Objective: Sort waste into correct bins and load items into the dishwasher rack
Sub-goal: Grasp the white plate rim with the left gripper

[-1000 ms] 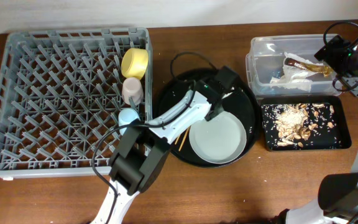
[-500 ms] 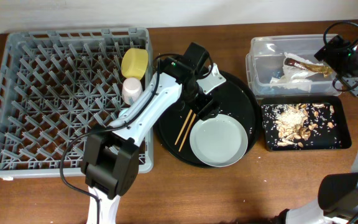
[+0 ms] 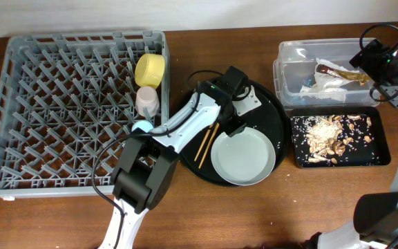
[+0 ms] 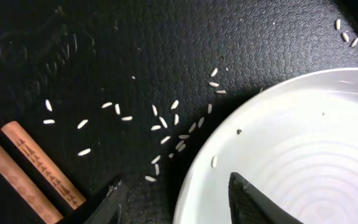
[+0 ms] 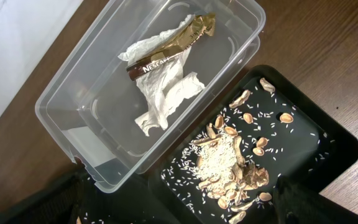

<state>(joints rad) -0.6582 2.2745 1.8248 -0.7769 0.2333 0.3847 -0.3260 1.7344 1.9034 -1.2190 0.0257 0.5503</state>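
Note:
My left gripper (image 3: 235,126) (image 4: 176,196) is open over the round black tray (image 3: 271,114), its jaws astride the far rim of the pale plate (image 3: 243,156) (image 4: 291,149). The brown chopsticks (image 3: 206,143) (image 4: 33,165) lie on the tray left of the plate. The yellow bowl (image 3: 149,70), pink cup (image 3: 147,100) and blue cup (image 3: 142,127) sit along the right side of the grey rack (image 3: 68,104). My right gripper (image 3: 373,59) is open, high above the clear tub (image 5: 148,93), which holds napkins (image 5: 166,87) and the wrapper (image 5: 166,50). Food scraps (image 5: 232,165) lie in the black rectangular tray (image 3: 338,138).
White rice grains (image 4: 166,121) are scattered on the round tray beside the plate. The bare wooden table (image 3: 289,214) runs along the front edge. The left arm (image 3: 178,131) stretches from the table front across the rack's right rim.
My left gripper swung from the plate's far rim toward the rack and back, and is now down at the plate's upper-left rim. The chopsticks became uncovered. The right arm has not moved.

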